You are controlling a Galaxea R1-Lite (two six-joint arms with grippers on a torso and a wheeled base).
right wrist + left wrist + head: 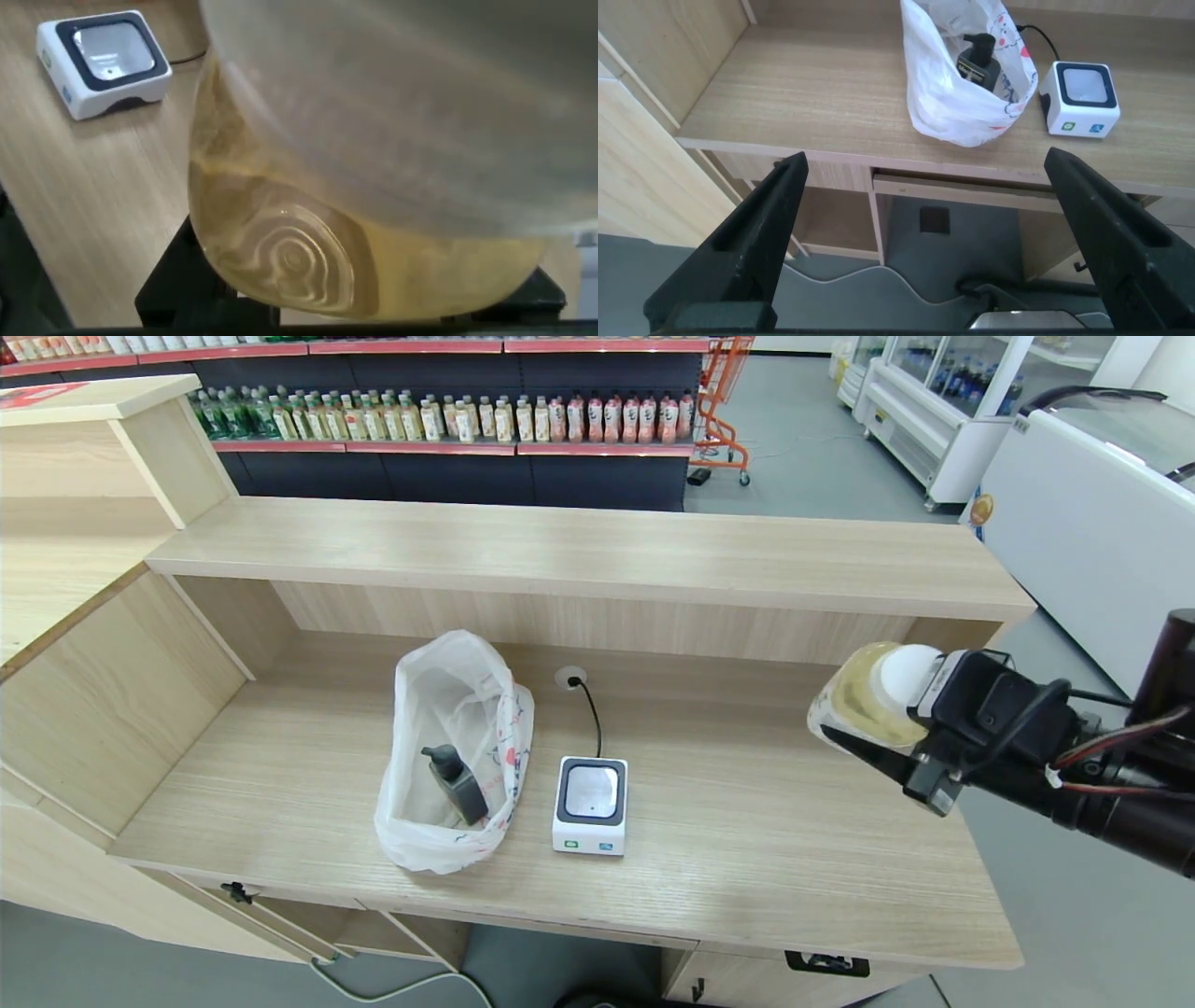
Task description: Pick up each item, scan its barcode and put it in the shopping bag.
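A bottle of yellowish liquid (864, 695) with a white cap hangs above the counter's right end, and my right gripper (873, 733) is shut on it. The right wrist view has the bottle (374, 168) up close, with a dark finger (173, 289) under it. A white shopping bag (448, 756) stands open on the counter, holding a dark pump bottle (457, 784). Just right of the bag sits the white barcode scanner (590, 803). My left gripper (924, 243) is open and empty, high in front of the counter's front edge, with the bag (957, 93) and scanner (1081, 98) beyond it.
The wooden counter (747, 821) has a raised ledge (579, 551) along the back and a side wall on the left. The scanner's black cable (591, 709) runs to a hole at the back. A white freezer (1092, 513) stands to the right.
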